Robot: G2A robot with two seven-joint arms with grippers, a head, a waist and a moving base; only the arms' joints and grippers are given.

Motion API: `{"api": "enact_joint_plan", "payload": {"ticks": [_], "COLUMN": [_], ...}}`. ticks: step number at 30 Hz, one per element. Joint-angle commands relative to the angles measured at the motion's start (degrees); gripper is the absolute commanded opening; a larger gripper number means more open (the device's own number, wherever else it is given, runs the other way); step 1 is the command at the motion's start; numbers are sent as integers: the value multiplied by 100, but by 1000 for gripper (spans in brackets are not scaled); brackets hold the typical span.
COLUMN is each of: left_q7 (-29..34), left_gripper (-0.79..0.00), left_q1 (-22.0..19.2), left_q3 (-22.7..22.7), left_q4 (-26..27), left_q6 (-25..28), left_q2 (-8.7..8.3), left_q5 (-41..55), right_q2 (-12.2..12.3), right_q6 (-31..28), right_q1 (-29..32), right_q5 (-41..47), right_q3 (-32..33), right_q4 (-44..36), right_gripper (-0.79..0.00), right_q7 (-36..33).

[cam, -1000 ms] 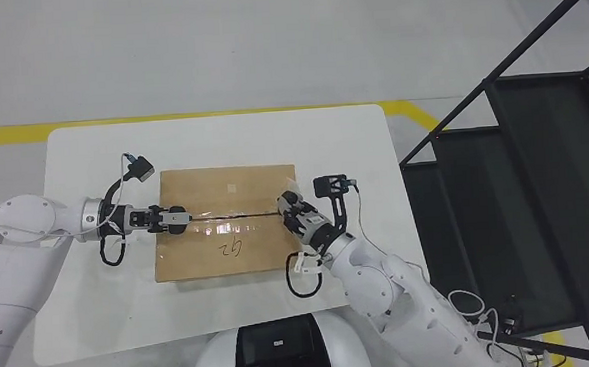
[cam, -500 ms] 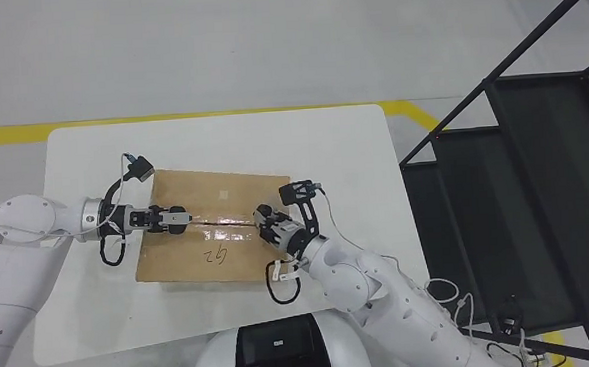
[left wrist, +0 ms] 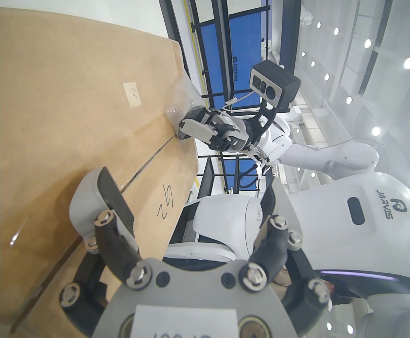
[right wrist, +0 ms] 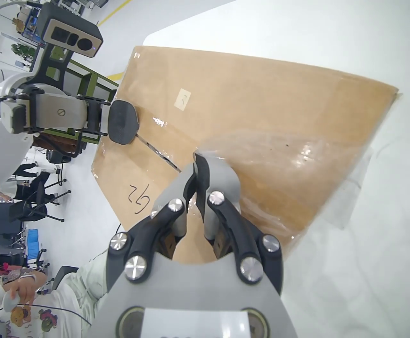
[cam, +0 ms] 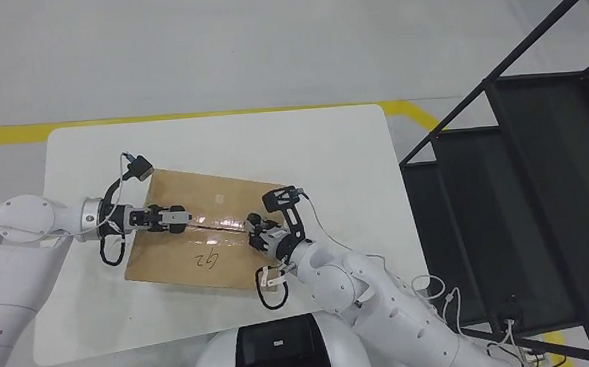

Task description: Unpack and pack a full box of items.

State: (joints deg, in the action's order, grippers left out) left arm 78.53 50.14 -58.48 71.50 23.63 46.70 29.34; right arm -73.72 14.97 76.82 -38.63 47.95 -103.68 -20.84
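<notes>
Top view shows you the flat brown cardboard box [cam: 178, 255] askew on the white table [cam: 353, 150], flaps shut, contents hidden. The right gripper [right wrist: 197, 168] has its jaws pinched on hazy clear tape [right wrist: 288, 153] at the box's end. The left gripper [left wrist: 189, 189] has its jaws apart, 1 pad by the seam.

The cardboard box [cam: 159, 266] carries a handwritten black mark [right wrist: 138, 198] on one top flap, two characters reading roughly "G2" (the first could equally be a 5), and on the other flap a small pale sticker [right wrist: 182, 99] with one scrawled figure like a 3.
</notes>
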Motion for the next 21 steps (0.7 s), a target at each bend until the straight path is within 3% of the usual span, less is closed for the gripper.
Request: {"api": "enact_joint_plan", "payload": {"ticks": [1, 7, 11, 17, 21], "left_q7": [-351, -823, -1202, -2157, -2179], "left_gripper": [0, 0, 0, 0, 0], "left_q1": [97, 511, 782, 1060, 1113], "left_q3": [-241, -1001, -1322, -1269, -1069], "left_q4": [3, -15, -72, 11, 177], "left_q6": [76, 318, 225, -199, -403], "left_q2": [-38, -185, -269, -283, -235], "left_q5": [181, 537, 164, -1083, -1280], "right_q2": [-6, -17, -37, -76, -115], "right_q6": [-32, -84, -95, -56, -45], "right_q1": [8, 25, -13, -79, -164], "right_q5": [2, -52, -64, -78, -53], "right_q3": [9, 49, 61, 78, 44], "right_q4": [-49, -155, -131, -119, -84], "right_gripper": [0, 0, 0, 0, 0], "right_q7": [-1, -38, -39, 12, 11]}}
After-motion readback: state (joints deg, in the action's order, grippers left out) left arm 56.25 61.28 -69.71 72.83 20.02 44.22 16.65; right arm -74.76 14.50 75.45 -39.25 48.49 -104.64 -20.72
